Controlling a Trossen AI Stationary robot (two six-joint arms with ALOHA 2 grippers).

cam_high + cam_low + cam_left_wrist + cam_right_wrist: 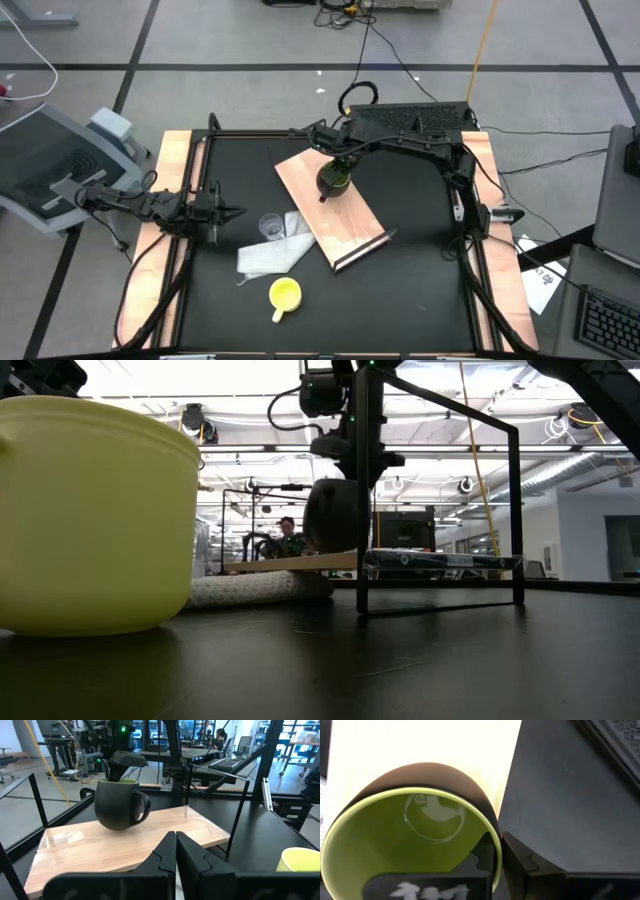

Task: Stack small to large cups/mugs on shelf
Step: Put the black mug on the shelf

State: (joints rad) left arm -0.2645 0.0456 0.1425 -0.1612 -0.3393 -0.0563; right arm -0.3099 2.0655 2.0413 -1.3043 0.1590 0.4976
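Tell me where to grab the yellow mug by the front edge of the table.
Take the yellow mug by its rim wall, coming straight down. It stands upright, mouth open upward, handle toward the front edge, so pinch the wall away from the handle. The left end effector, shut and free, is the nearer.

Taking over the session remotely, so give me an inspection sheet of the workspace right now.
Surface: black table, framed in wood.
Job's things: green mug over the shelf; clear cup and yellow mug on the table.
Clutter: white cloth beside the cup, partly under the shelf.
Grippers: right gripper shut on the green mug's rim; left gripper shut, empty, at the table's left.
Cables: yellow and black on the floor beyond.
Surroundings: person seated far off.
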